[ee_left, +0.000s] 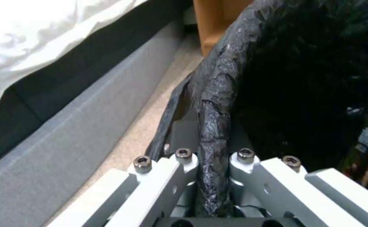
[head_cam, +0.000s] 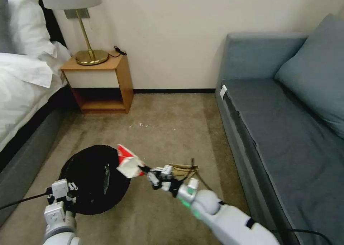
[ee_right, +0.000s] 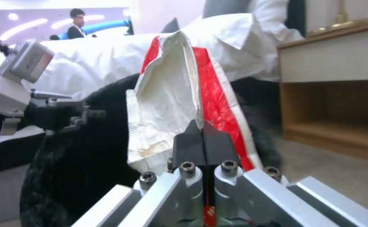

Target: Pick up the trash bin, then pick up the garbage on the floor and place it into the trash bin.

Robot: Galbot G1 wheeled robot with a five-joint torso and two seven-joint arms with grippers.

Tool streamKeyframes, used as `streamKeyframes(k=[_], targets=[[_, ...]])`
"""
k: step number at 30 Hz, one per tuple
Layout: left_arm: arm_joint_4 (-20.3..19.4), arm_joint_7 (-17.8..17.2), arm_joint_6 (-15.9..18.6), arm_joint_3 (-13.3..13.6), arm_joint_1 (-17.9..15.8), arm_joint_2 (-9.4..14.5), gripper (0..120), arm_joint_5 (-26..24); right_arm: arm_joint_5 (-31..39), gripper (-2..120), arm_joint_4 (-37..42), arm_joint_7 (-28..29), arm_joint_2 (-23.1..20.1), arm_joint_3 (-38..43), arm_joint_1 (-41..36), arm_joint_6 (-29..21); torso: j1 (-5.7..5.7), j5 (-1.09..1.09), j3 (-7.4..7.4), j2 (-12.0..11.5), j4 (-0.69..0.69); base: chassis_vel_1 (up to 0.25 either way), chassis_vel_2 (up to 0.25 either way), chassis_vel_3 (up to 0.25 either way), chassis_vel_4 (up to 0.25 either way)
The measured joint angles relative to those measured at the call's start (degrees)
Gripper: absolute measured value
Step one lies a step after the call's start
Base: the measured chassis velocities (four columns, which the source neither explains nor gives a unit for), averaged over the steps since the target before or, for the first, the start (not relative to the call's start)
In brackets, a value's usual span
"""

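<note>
The trash bin (head_cam: 94, 180) is lined with a crinkly black bag and sits tilted low over the carpet at the lower left. My left gripper (head_cam: 70, 190) is shut on the bin's near rim; in the left wrist view the left gripper (ee_left: 212, 157) pinches the black bag's fold (ee_left: 217, 94). My right gripper (head_cam: 144, 169) is shut on a red-and-white packet (head_cam: 127, 160), holding it over the bin's right edge. In the right wrist view the black fingertips (ee_right: 192, 142) clamp the packet (ee_right: 171, 94) in front of the bin (ee_right: 83, 170). Crumpled tan paper (head_cam: 184, 169) lies on the carpet behind my right wrist.
A bed (head_cam: 25, 80) runs along the left, with a wooden nightstand (head_cam: 100, 83) and a brass lamp (head_cam: 87, 41) in the corner. A grey sofa (head_cam: 286, 123) fills the right side. Small clear scraps (head_cam: 142, 125) lie on the open carpet ahead.
</note>
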Motion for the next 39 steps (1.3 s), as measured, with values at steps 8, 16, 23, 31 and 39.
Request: streamKeyframes(k=[8, 16, 23, 31, 39], targets=[[-0.91, 0.07, -0.66, 0.58, 0.59, -0.70, 4, 1.32, -2.84, 0, -3.51, 4.61, 2.29, -6.54, 3.96, 1.03, 0.00, -0.01, 0.00, 0.00, -0.01, 0.000, 0.000, 0.000, 0.000], [-1.10, 0.07, -0.92, 0.69, 0.61, -1.06, 4, 1.57, -8.69, 8, -4.73, 11.24, 2.81, -10.75, 6.71, -2.04, -0.01, 0.00, 0.00, 0.00, -0.02, 0.000, 0.000, 0.000, 0.000], [-1.10, 0.13, -0.95, 0.78, 0.48, -1.20, 4, 1.68, -10.66, 30, -2.19, 15.09, 2.00, -11.13, 6.13, -6.18, -0.01, 0.00, -0.01, 0.00, -0.01, 0.000, 0.000, 0.000, 0.000], [-1.09, 0.77, -0.92, 0.97, 0.39, -1.23, 4, 0.21, -10.68, 57, 0.44, 15.24, 0.33, -7.63, 5.25, -6.83, 0.00, 0.01, -0.01, 0.00, -0.02, 0.000, 0.000, 0.000, 0.000], [-0.27, 1.04, -0.69, 0.72, 0.35, -0.77, 4, -1.59, -8.97, 88, 3.15, 14.88, -2.18, -0.45, 5.25, -7.60, 0.00, 0.02, 0.00, 0.00, -0.02, 0.000, 0.000, 0.000, 0.000]])
